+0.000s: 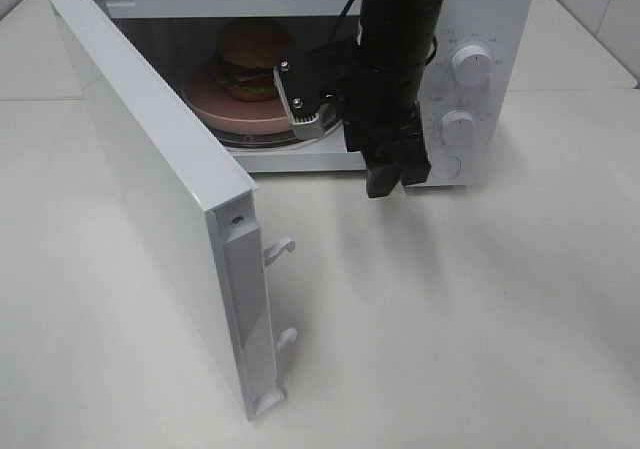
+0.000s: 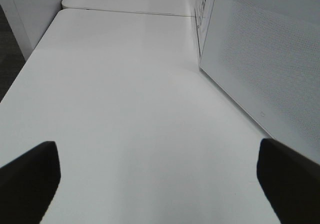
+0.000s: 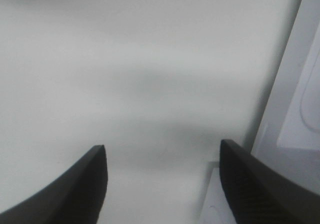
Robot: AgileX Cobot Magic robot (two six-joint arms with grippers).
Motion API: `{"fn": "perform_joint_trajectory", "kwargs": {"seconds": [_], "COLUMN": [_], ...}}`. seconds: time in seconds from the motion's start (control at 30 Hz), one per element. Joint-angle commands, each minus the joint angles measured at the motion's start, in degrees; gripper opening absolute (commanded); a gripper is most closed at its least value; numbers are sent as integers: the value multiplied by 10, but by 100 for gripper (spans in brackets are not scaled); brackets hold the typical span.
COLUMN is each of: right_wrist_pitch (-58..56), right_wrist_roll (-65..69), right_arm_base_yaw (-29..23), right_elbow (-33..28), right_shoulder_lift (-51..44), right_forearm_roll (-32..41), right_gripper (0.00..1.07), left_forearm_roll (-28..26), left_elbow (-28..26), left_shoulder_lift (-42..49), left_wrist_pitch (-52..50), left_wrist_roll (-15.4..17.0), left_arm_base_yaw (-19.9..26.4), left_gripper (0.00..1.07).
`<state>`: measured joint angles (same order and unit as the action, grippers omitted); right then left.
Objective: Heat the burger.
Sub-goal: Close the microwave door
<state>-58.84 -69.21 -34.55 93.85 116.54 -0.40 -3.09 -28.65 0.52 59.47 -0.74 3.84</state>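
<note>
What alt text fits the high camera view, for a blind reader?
A burger sits on a pink plate inside a white microwave whose door stands wide open. The black right gripper hangs empty and open in front of it.

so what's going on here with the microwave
The burger sits on its pink plate inside the microwave, whose door stands wide open. The right gripper hangs open and empty just outside the opening, to the left of the control knobs. The left gripper is open over the table beside the door. Nothing is being held.
</note>
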Motion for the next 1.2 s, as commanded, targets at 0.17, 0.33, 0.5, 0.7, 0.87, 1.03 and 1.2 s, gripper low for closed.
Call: {"fn": "perform_joint_trajectory", "kwargs": {"seconds": [0.17, 0.33, 0.5, 0.7, 0.87, 1.03, 1.2], "right_wrist_pitch": [-2, 18, 13, -20, -46, -43, -38], "right_wrist_roll": [45, 69, 94, 180, 396, 531, 581], "right_arm_base_yaw": [-1, -1, 2, 14, 54, 104, 146], "right_elbow": [-98, -179, -215, -239, -248, -272, -297], "right_shoulder_lift": [-92, -169, -213, -257, -285, -309, -333], "right_forearm_roll": [-2, -4, -4, -10, -15, -23, -22], "right_gripper": [65, 85, 94, 94, 94, 94, 94], "left_forearm_roll": [-2, -2, -2, -2, -2, -2, -2], "left_elbow": [1, 1, 1, 1, 1, 1, 1], "left_shoulder_lift": [7, 7, 7, 7, 7, 7, 7], "left_wrist_pitch": [-1, -1, -1, -1, -1, -1, -1], "left_wrist_roll": [1, 1, 1, 1, 1, 1, 1], "left_arm_base_yaw": [-1, -1, -1, -1, -1, -1, -1], "left_gripper": [102, 102, 102, 102, 102, 102, 102]}}
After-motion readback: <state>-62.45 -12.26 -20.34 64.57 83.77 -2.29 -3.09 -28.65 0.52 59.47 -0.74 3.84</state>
